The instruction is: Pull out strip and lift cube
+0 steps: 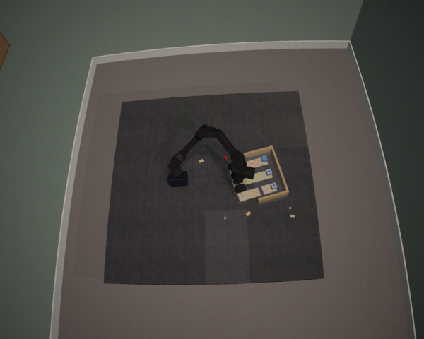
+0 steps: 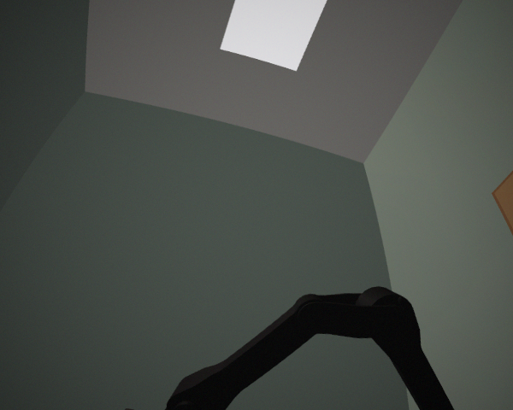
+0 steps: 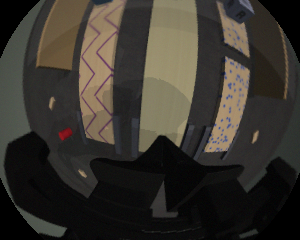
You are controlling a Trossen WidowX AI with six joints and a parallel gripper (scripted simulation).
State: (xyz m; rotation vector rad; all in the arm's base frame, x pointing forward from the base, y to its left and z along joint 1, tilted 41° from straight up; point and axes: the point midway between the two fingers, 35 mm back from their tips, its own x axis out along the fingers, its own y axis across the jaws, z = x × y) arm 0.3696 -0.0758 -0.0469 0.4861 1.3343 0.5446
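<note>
A plain yellow-green strip [image 1: 258,177] [image 3: 170,65] lies in one piece in the middle; a labelled pale-blue cube [image 1: 268,171] sits on its far end, outside the wrist view. A zigzag strip [image 1: 256,162] [image 3: 97,75] looks whole and bears a blue cube [image 1: 264,158] with no label visible. A speckled strip is split by a gap into a near piece [image 1: 249,194] [image 3: 232,95] and a far piece [image 1: 267,189] [image 3: 235,37], which bears another labelled cube [image 1: 273,186] [image 3: 239,10]. My gripper [image 3: 161,138] is shut and empty, above the plain strip's near end. Its fingertips are hidden in the top view.
A wooden wall [image 1: 280,169] [image 3: 60,35] surrounds the strips' far ends, open towards the arm. Low dark rails [image 3: 135,137] flank the near ends. A red piece [image 1: 225,157] [image 3: 65,134] and small tan pieces [image 1: 201,160] [image 1: 248,213] lie outside. The exterior view shows only arm and room.
</note>
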